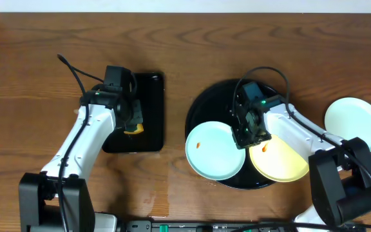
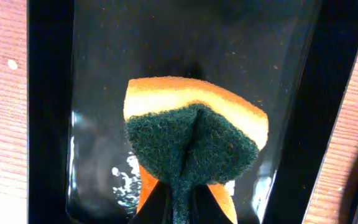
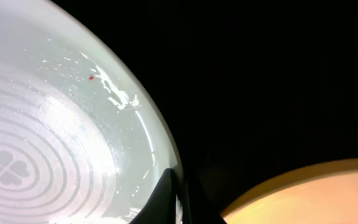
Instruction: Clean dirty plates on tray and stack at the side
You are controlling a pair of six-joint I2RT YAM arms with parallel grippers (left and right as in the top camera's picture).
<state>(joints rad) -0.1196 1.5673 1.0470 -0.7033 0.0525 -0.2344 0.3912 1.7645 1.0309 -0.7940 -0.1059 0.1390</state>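
Overhead: left end effector (image 1: 133, 124) pinches a sponge (image 2: 191, 140) above the small tray (image 1: 153, 138); right end effector (image 1: 247, 136) clamps the mint plate (image 1: 214, 154) by its rim on the round tray (image 1: 211, 100); wiping should follow

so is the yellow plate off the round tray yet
no, the yellow plate lies on the round black tray beside a mint-blue plate

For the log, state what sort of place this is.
Probably a robot dish-cleaning test bench: wood-grain table, mint plate and yellow plate on a round black tray, scouring sponge over a smaller tray.
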